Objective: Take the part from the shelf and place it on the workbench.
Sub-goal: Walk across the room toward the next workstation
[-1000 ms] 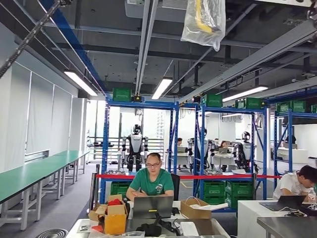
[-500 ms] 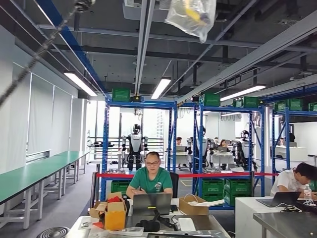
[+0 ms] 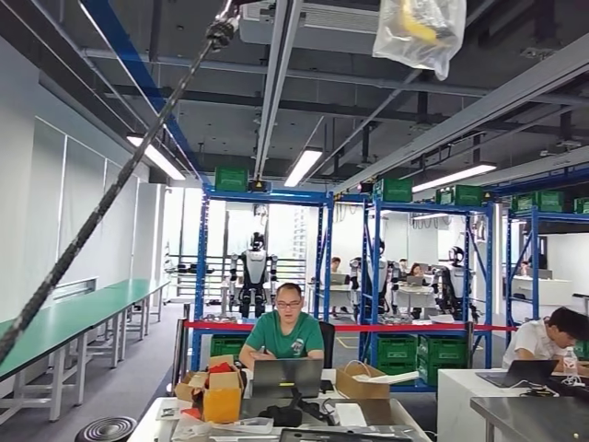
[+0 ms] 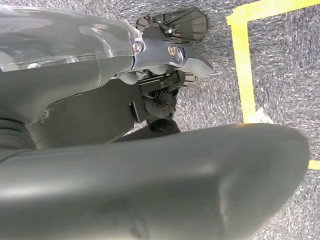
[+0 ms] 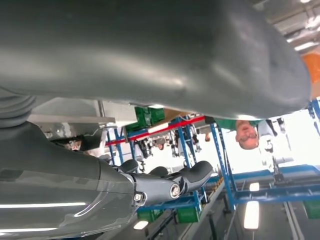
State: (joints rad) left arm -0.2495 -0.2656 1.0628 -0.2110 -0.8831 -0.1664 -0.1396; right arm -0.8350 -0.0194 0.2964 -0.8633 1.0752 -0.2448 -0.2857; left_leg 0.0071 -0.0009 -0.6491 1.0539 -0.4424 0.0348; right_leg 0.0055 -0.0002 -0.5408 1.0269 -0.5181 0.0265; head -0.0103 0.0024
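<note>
Blue shelving spans the far hall behind a seated person at a laptop. No part can be picked out. The right hand and left hand extend their fingers, holding nothing.

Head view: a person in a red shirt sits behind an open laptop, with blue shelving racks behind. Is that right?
Not quite. In the head view the person behind the laptop wears a green shirt, not red. The blue shelving racks do stand behind.

A person sits behind a laptop, shelves behind.
</note>
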